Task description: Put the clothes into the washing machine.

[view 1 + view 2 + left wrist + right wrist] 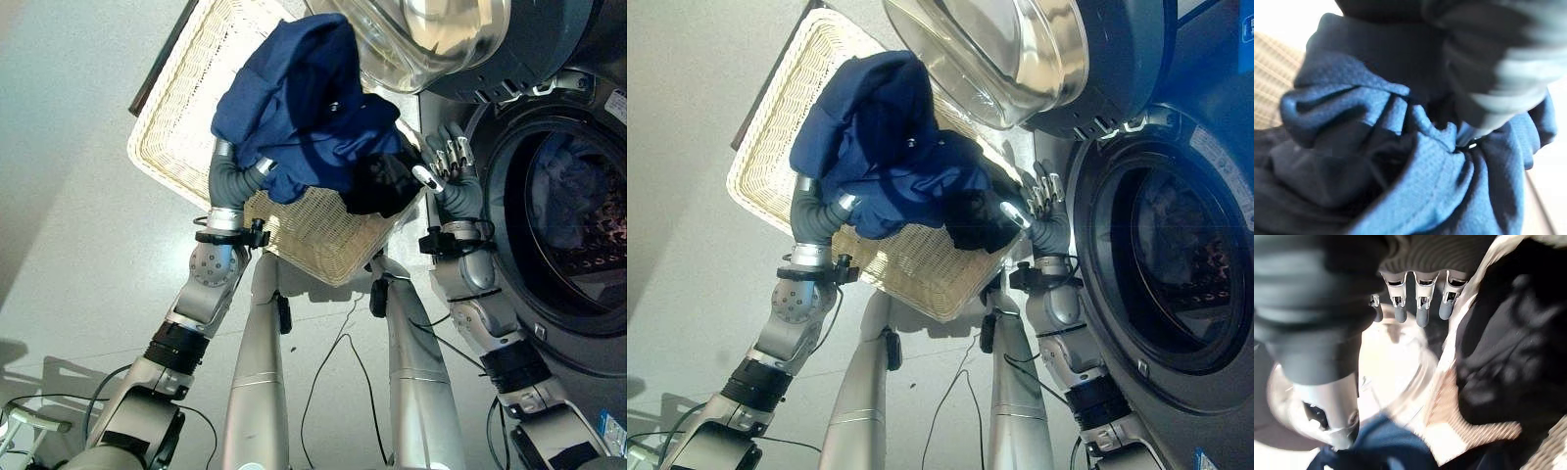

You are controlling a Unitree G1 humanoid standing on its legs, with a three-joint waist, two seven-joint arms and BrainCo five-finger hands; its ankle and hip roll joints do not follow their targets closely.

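A bundle of dark navy-blue knit clothes (299, 108) is held up over a cream woven wicker basket (186, 108) that lies on the pale grey floor (69, 225). The bundle hangs between the robot's two hands, just beside the open front-loading washing machine (1176, 264), not yet inside it. A black piece of cloth (382, 184) hangs at the lower edge of the blue bundle, over the basket's near rim.

The left hand (235, 176) comes up from below into the blue cloth. Its fingers reach into the folds, curled round the cloth; the left wrist view shows the dark cover close against bunched blue fabric (1415, 186).

The right hand (449, 162) stands at the bundle's right edge, between the clothes and the machine's round drum opening (578, 220). Its fingers are straight and relaxed, standing in a row, with the thumb stretched toward the black cloth; in the right wrist view the fingertips (1422, 316) hold nothing, and the black cloth and a strip of basket weave lie just beside them.

The machine's glass porthole door (999, 54) is swung open above the basket. Some dark laundry already lies inside the drum.
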